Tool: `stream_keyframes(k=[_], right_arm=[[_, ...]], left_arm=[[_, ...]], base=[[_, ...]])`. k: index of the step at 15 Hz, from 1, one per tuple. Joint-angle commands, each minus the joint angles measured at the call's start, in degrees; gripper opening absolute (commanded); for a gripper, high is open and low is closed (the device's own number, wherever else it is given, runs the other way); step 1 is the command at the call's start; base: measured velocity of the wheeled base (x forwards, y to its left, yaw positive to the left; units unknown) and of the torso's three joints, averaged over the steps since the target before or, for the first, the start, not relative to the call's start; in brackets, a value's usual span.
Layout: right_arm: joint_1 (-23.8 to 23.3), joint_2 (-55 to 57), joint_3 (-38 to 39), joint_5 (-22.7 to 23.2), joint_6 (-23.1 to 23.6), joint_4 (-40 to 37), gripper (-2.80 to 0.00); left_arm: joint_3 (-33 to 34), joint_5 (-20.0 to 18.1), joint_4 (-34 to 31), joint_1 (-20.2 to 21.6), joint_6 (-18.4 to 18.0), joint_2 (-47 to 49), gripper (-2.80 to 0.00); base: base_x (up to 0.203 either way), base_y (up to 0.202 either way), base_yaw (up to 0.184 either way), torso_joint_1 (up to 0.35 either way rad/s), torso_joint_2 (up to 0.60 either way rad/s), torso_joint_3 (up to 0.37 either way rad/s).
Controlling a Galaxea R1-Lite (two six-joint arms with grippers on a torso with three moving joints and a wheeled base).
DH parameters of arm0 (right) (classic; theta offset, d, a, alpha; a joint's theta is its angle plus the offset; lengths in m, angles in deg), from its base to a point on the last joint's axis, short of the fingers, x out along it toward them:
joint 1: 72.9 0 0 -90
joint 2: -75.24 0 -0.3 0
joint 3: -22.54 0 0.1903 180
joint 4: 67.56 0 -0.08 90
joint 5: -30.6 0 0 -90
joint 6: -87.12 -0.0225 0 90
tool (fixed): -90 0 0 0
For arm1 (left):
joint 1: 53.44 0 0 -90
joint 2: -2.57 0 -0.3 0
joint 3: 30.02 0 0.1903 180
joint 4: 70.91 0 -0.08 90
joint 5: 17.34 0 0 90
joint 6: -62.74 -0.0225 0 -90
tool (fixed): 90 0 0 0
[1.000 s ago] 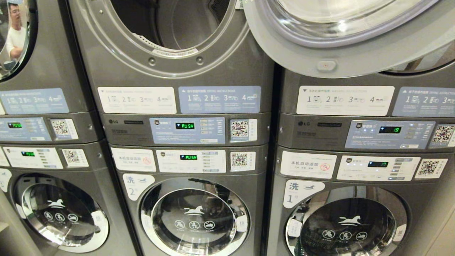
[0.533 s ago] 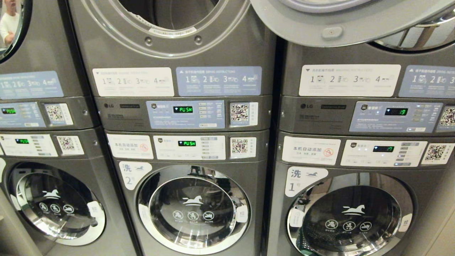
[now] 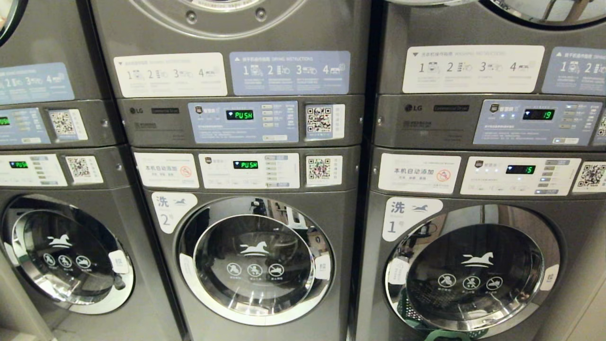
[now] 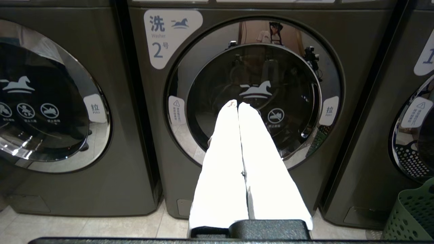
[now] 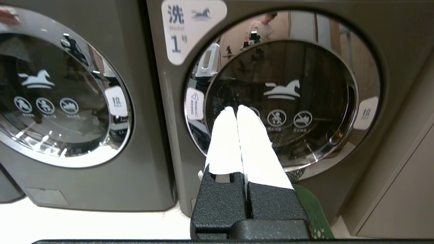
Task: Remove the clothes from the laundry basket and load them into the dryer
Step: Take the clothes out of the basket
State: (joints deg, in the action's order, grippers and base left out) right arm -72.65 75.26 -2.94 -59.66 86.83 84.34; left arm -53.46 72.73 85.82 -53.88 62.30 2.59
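Standing side by side are three stacked grey laundry machines, filling the head view. Washer number 2 point(image 3: 255, 260) is sitting in the middle, its round glass door shut, and washer number 1 point(image 3: 473, 270) is sitting to its right, also shut. Above them, only the lower rim of the middle dryer point(image 3: 222, 9) opening is showing at the top edge. Green displays reading PUSH point(image 3: 239, 115) are glowing on the middle control panels. A green perforated laundry basket point(image 4: 412, 217) is standing on the floor in front of washer number 1; no clothes are visible inside it. The left claw point(image 4: 238, 105) is pointing at washer 2, white fingers clenched together, grasping nothing. The right claw point(image 5: 236, 109) is pointing at washer 1, likewise clenched and empty.
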Motion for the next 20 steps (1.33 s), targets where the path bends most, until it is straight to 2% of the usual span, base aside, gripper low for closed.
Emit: stream_keyframes(k=[1,7,20], right_arm=[[0.02,-0.02,0.00,0.00,-0.05,-0.02,-2.80],[0.02,-0.11,0.00,0.00,0.03,-0.02,-2.80],[0.02,-0.10,0.00,-0.08,0.06,-0.02,-2.80]], left_arm=[[-0.01,0.01,0.08,0.00,0.00,-0.11,-2.80],[-0.01,0.01,0.08,0.00,0.00,-0.11,-2.80],[-0.01,0.01,-0.01,0.00,0.00,-0.11,-2.80]], base=[[0.000,0.000,0.000,-0.157,0.49,0.331],[0.000,0.000,0.000,-0.113,0.45,0.322],[0.000,0.000,0.000,-0.008,0.04,0.028]])
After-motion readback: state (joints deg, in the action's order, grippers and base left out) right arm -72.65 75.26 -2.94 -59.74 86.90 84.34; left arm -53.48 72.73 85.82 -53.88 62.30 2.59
